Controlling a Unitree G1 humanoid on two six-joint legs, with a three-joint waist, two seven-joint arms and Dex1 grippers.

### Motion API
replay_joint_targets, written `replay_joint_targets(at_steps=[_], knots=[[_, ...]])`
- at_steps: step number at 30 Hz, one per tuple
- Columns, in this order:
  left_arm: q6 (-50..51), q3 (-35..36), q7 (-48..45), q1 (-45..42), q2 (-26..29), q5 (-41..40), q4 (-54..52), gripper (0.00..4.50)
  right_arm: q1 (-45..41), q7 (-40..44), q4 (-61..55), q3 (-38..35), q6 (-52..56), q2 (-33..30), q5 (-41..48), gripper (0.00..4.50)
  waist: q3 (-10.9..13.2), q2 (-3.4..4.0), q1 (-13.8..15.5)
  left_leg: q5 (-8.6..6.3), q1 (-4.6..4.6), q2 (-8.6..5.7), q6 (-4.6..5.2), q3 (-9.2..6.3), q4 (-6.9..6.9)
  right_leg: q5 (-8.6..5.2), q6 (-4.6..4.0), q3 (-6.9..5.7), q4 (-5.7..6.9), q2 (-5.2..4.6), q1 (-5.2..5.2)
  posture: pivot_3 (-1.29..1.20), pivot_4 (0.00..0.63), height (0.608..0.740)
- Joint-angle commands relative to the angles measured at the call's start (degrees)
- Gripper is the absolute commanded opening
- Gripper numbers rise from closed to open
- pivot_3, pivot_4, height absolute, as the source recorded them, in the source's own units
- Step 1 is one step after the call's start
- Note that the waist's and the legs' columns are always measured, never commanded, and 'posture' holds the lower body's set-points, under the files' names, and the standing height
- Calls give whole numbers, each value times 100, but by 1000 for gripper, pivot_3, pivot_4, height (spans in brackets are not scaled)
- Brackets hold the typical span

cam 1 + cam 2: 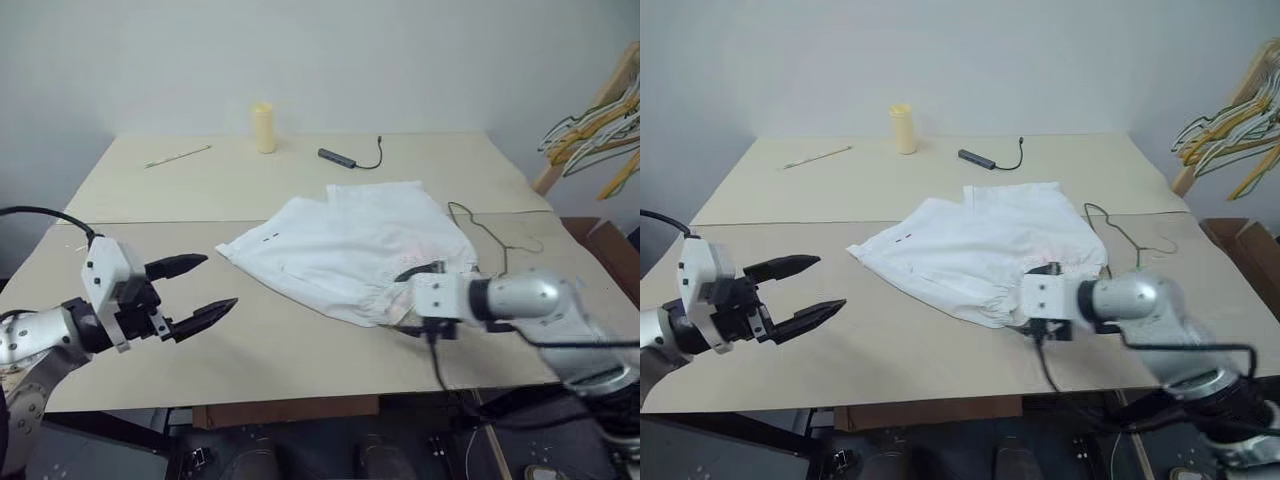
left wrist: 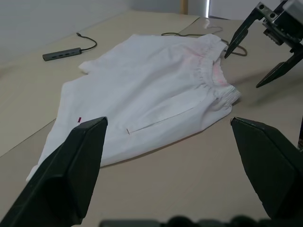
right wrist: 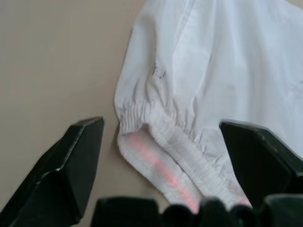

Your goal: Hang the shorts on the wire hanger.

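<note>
The white shorts (image 1: 345, 248) lie flat in the middle of the table, their gathered waistband (image 3: 175, 151) toward the table's right front. Just to their right lies the thin wire hanger (image 1: 492, 232), its hook (image 2: 208, 31) beside the waistband and part of it hidden under the fabric. My right gripper (image 2: 242, 71) hovers open just above the waistband corner, and the fingers (image 3: 80, 156) hold nothing. Well left of the shorts, my left gripper (image 1: 220, 282) stands open and empty above the table's front, pointing toward them.
At the back of the table (image 1: 150, 210) stand a pale yellow cylinder (image 1: 264, 127), a black USB hub with its cable (image 1: 340, 158) and a thin stick (image 1: 178, 156). Bunched yellow and green hangers (image 1: 598, 130) hang off a wooden rack at the far right.
</note>
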Motion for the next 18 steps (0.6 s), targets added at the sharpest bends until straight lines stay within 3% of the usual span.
replay_joint_targets(at_steps=[1, 3, 6, 16, 17, 18], knots=[[-113, -8, -25, -135, 93, 49, 22, 4500, -309, -323, -68, 575, 576, 319, -840, 4484, -1, -1, 12, 0, -3, -4, 1, 1, 0, 0, 2, 1, -2, -3, 2, -15, 67, 740], [-135, -49, -26, -150, 81, 89, 34, 4500, -455, -365, 204, 1053, 431, 359, -1465, 4484, -1, -2, 13, 1, -29, -8, 2, 2, 1, 11, 19, 1, -3, -5, -12, -14, 67, 740], [-160, -48, -34, -114, 57, 126, 7, 4500, -532, -360, 592, 1422, 80, 314, -1996, 3921, -1, -2, 25, 1, -44, -9, 2, 0, 2, 16, 32, -1, -5, -4, -22, -7, 66, 740], [-234, -65, 21, 35, -32, 237, -98, 4500, -558, -70, 1073, 1447, -532, 533, -2352, 312, -2, -3, 11, 2, -55, -8, 3, -6, 2, 17, 32, -3, 0, 2, -35, -1, 69, 740], [-239, -74, 22, 31, -36, 249, -91, 4500, -565, -54, 1129, 1430, -598, 549, -2385, 40, -2, -3, 12, 2, -54, -8, 3, -7, 2, 17, 32, -3, 0, 2, -34, -1, 69, 740], [-247, -87, 21, 18, -37, 261, -77, 4500, -579, -19, 1179, 1398, -679, 529, -2400, 40, -2, -4, 12, 2, -53, -8, 3, -7, 2, 17, 32, -3, 0, 2, -32, -5, 69, 740]])
